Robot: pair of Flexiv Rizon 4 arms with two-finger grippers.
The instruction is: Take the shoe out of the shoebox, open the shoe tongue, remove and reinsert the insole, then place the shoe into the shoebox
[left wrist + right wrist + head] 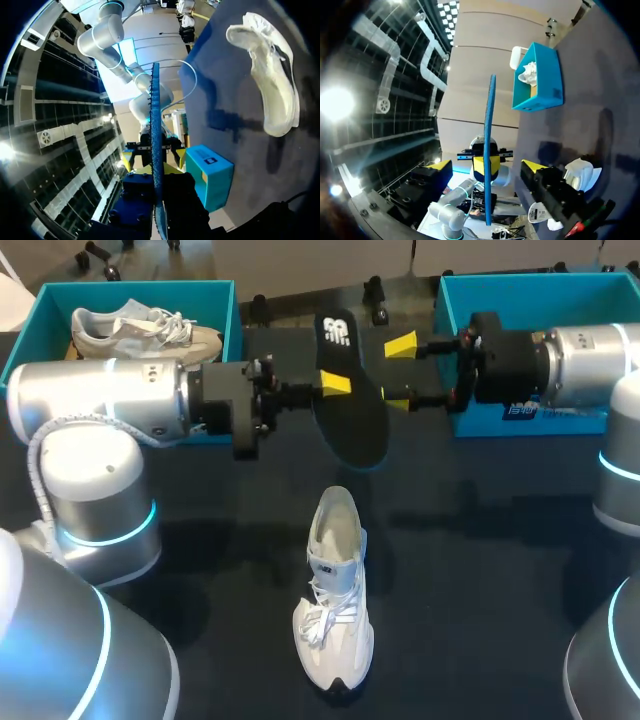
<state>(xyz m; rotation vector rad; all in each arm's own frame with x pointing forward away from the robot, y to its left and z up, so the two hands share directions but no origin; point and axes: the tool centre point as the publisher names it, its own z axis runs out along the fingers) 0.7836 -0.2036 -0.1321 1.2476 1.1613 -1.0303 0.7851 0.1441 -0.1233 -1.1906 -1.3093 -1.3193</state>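
A black insole (352,405) with a blue rim hangs in the air over the back of the table, and my left gripper (335,385) is shut on its edge. My right gripper (399,374) faces it from the other side, open, its yellow tips apart beside the insole and not touching it. In the left wrist view the insole (155,135) shows edge-on in my left gripper (156,172). The right wrist view has the insole (490,125) ahead of my open right gripper (486,167). A white shoe (335,590) lies on the table in front.
A teal shoebox (38,315) at the back left holds a second white shoe (140,330). Another teal shoebox (520,415) stands at the back right behind my right arm. Dark tabletop surrounds the white shoe.
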